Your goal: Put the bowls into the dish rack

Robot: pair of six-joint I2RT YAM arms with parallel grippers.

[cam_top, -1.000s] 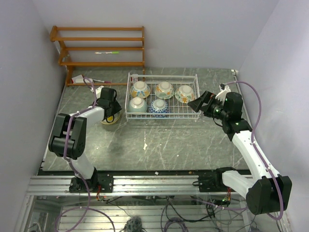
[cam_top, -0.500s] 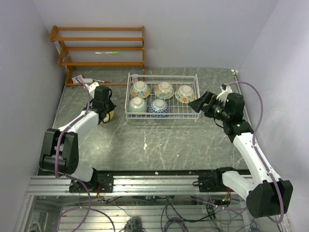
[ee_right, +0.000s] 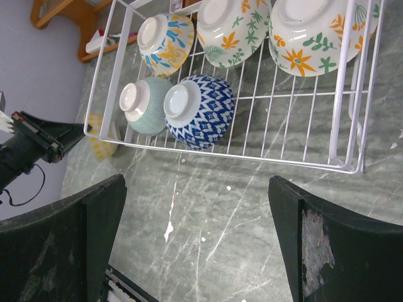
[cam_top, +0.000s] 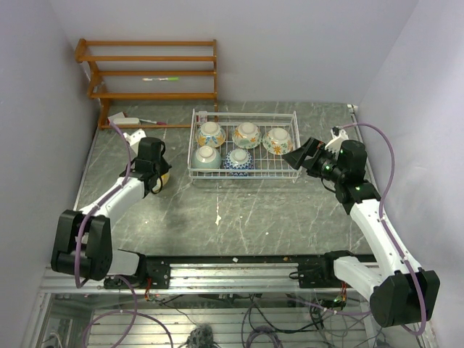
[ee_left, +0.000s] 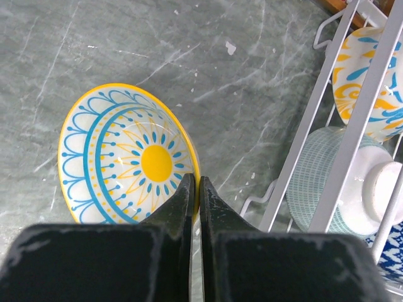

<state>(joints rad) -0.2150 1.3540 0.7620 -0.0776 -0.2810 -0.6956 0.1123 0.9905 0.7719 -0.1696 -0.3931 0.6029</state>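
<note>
The white wire dish rack [cam_top: 293, 145] holds several bowls, all upside down: teal [cam_top: 206, 156], blue-white [cam_top: 238, 159], blue-orange [cam_top: 211, 133] and two orange floral [cam_top: 247, 133] [cam_top: 278, 140]. The yellow-blue bowl [cam_top: 164, 178] is outside the rack's left side, tilted. My left gripper [cam_top: 157, 172] is shut on its rim, as the left wrist view shows at the bowl [ee_left: 126, 157] and the gripper [ee_left: 195, 189]. My right gripper [cam_top: 299, 156] is open and empty by the rack's right front corner, over bare table in its wrist view [ee_right: 195, 207].
The brown wooden slatted shelf [cam_top: 148, 69] stands at the back left, with a small white object [cam_top: 118, 119] on the table in front of it. The rack's left wall [ee_left: 312, 132] is close to the right of the held bowl. Walls close in on both sides.
My left arm's elbow has swung down and left toward the near edge. The gripper has shifted slightly left while staying at the yellow-blue bowl. The right arm has barely moved.
</note>
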